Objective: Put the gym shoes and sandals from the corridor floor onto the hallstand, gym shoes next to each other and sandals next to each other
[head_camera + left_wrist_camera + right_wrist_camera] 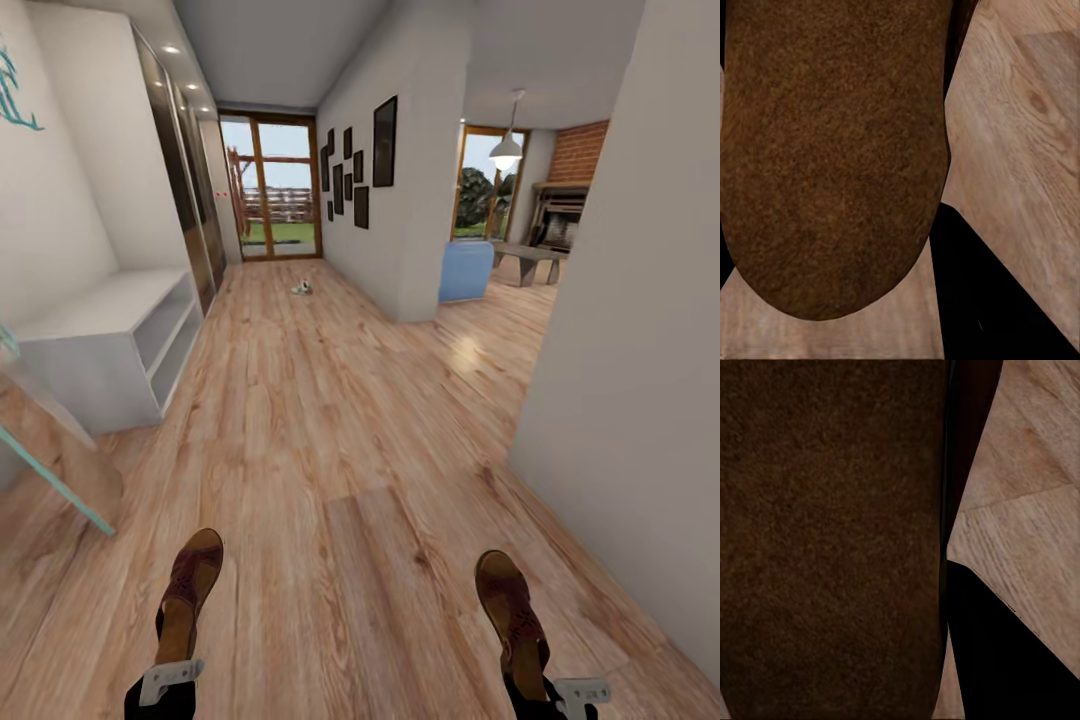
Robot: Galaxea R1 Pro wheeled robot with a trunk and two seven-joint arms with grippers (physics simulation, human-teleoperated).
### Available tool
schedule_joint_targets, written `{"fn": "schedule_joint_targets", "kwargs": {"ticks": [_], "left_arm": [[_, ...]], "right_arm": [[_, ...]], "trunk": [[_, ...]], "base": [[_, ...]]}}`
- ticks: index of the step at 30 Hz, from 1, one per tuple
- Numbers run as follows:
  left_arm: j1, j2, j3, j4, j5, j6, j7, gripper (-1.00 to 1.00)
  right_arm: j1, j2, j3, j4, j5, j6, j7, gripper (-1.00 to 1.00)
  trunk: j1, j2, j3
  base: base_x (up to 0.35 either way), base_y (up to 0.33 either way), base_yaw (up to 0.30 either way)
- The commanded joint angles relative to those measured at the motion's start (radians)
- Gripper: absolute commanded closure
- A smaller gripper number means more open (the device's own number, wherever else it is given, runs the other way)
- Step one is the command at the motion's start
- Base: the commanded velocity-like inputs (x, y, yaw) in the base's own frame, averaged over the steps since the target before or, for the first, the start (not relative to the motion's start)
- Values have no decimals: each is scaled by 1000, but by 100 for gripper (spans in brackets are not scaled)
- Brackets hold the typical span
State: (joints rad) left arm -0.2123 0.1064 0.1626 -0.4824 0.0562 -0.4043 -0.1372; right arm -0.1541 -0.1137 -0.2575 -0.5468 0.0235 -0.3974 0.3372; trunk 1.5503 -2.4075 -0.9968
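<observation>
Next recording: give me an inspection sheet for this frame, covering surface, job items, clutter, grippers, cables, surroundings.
Surface: corridor floor of light wood planks.
Job's things: left sandal held up in the left gripper; right sandal held up in the right gripper; one gym shoe far down the floor; hallstand at the left wall, shelves bare as far as visible.
Clutter: nothing seen.
Grippers: each shut on a sandal, low in the head view.
Cables: nothing seen.
Surroundings: glass door at the corridor's end, picture frames on the right wall, blue armchair, brick fireplace.
</observation>
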Motion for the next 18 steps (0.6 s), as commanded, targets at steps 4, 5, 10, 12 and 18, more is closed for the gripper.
{"fn": "schedule_joint_targets", "kwargs": {"ticks": [4,5,10,12,18], "left_arm": [[-1,-1,5,1,4,-2,-7,100],[-1,-1,5,1,4,-1,-7,100],[-1,-1,5,1,4,-1,-7,100],[-1,0,5,1,4,-1,-7,100],[-1,1,5,1,4,-2,-7,100]], "right_arm": [[-1,1,-7,1,0,-1,9,100],[-1,2,-7,1,0,-1,9,100],[-1,2,-8,1,0,-1,9,100],[-1,2,-8,1,0,-1,9,100],[0,2,-8,1,0,-1,9,100]], "trunk": [[-1,0,-2],[-1,0,-3],[-1,0,-4],[-1,0,-5],[-1,0,-7]], "base": [[-280,-140,277],[-280,-139,277],[-280,-139,277],[-281,-136,276],[-282,-135,276]]}}
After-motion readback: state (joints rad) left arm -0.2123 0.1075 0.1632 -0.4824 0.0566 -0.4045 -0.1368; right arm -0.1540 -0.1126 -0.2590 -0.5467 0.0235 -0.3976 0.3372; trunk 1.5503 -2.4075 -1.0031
